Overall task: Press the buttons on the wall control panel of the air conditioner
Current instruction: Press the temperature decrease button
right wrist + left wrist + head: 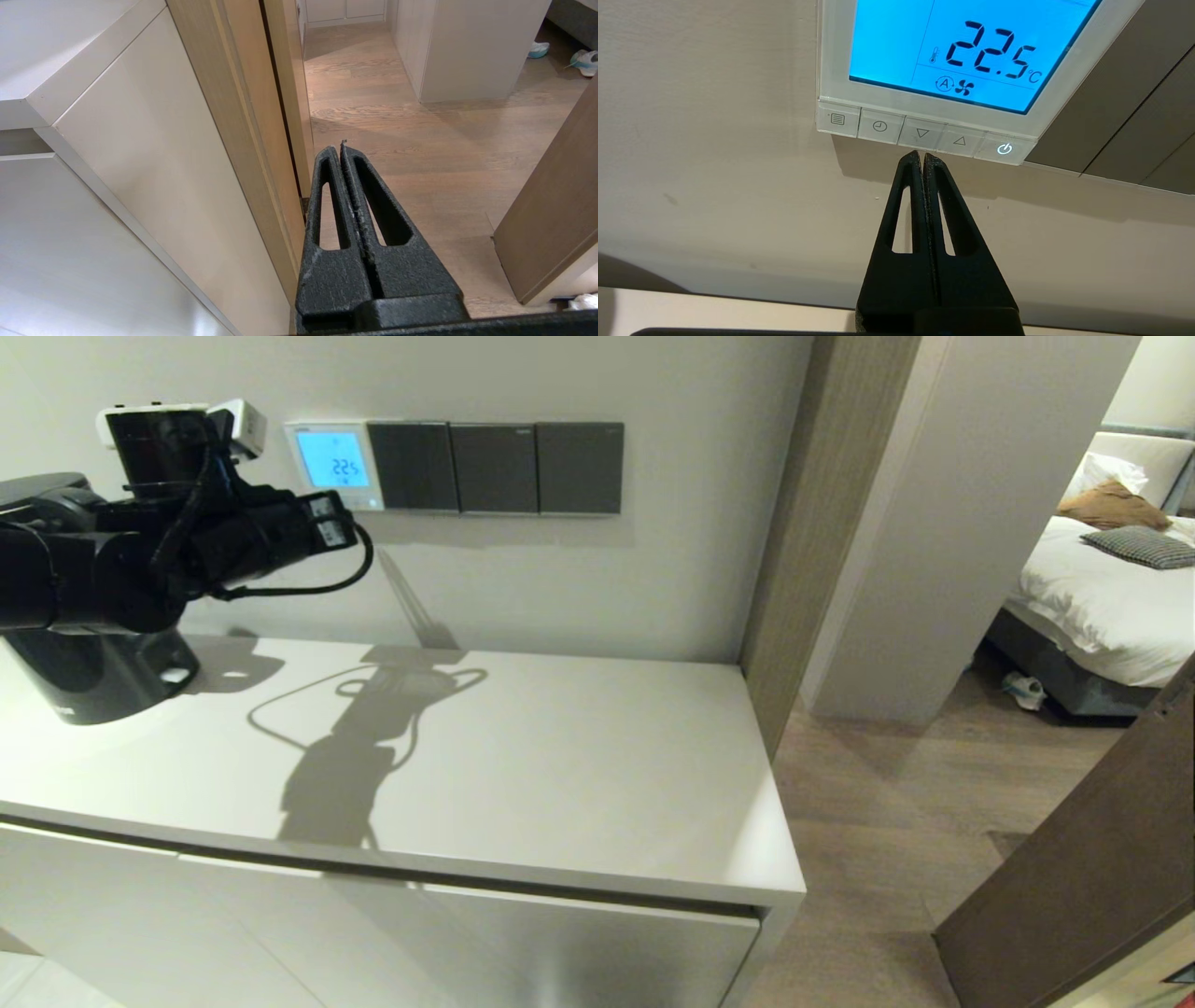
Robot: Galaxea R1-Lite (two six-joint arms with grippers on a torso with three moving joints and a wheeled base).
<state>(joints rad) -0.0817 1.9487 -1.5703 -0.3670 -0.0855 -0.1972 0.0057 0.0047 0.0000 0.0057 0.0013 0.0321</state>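
Observation:
The white wall control panel has a lit blue screen reading 22.5 °C. Under the screen runs a row of buttons: menu, clock, down arrow, up arrow and a lit power button. My left gripper is shut and empty. Its tips sit at the lower edge of the down arrow button; I cannot tell if they touch. In the head view it is raised at the panel's lower edge. My right gripper is shut and empty, low beside the cabinet's side.
Three dark switch plates adjoin the panel on the right. A white cabinet top lies below, with a black round object at its far left. A wooden door frame and a bedroom with a bed lie to the right.

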